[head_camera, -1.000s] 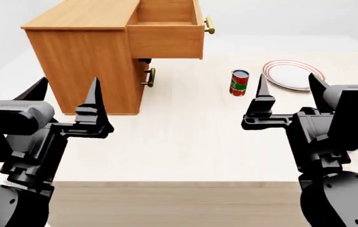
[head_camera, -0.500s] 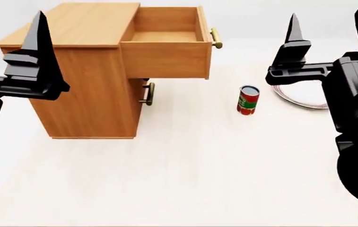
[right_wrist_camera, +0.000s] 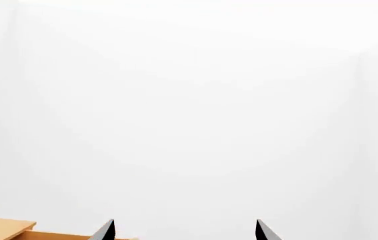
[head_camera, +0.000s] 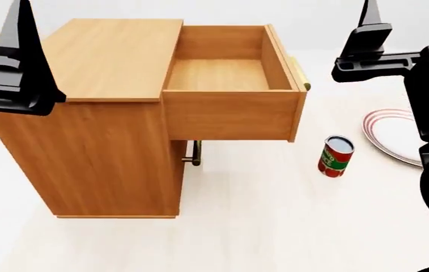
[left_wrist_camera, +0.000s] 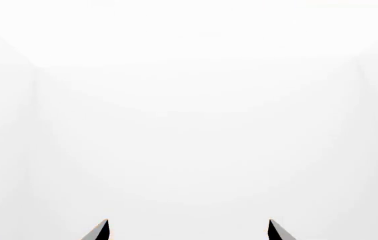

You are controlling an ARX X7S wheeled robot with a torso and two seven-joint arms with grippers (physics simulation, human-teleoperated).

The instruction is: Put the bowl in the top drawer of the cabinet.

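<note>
Head view: pale floor [head_camera: 259, 226] under blank white walls; cabinet [head_camera: 101, 141] centre-left, top drawer [head_camera: 229, 85] pulled out, empty. Both grippers' [left_wrist_camera: 187, 231] [right_wrist_camera: 183, 230] fingertips spread wide, gripping nothing.

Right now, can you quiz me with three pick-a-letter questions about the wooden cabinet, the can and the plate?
1. Where is the red and green can?
A. on the light-brown wooden cabinet
B. on the floor between the cabinet and the white red-ringed plate
C. inside a drawer

2. How many cans are there?
A. one
B. two
C. three

3. The top wooden drawer is
A. shut
B. pulled out and empty
C. pulled out, holding a bowl

Answers: 1 B, it stands on the pale floor. 2 A, only one shows. 3 B, its bare bottom shows.
</note>
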